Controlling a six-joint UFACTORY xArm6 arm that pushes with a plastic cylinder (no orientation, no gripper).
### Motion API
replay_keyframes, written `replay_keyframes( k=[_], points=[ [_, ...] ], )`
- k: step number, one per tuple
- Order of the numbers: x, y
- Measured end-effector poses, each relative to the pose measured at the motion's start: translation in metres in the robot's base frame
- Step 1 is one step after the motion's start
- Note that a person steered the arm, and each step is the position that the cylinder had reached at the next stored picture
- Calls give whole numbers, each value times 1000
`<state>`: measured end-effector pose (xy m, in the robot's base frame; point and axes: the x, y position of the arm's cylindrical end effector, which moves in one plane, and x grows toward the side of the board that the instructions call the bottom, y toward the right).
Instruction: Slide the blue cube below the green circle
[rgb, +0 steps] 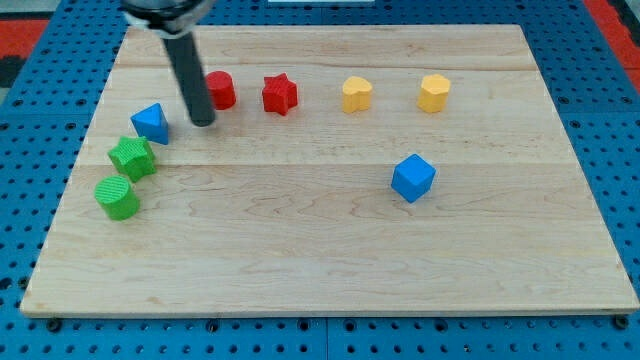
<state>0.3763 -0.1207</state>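
The blue cube (413, 177) lies right of the board's middle, on its own. The green circle (117, 197) is a round green block near the left edge, below a green star (132, 157). My tip (203, 122) is the lower end of a dark rod coming down from the view's top left. It stands between a blue triangle (151, 123) on its left and a red round block (220, 90) just up and right of it. The tip is far to the left of the blue cube and up and right of the green circle.
A red star (280, 94) lies right of the red round block. A yellow heart-like block (357, 94) and a yellow block (434, 92) sit in the top row to the right. The wooden board (330, 260) rests on a blue pegboard.
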Motion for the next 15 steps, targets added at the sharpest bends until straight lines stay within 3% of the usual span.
replay_keyframes(
  k=[1, 2, 4, 7, 12, 14, 15],
  points=[
    [2, 121],
    [28, 201],
    [82, 268],
    [108, 60],
    [206, 20],
    [195, -52],
    [187, -61]
  ],
)
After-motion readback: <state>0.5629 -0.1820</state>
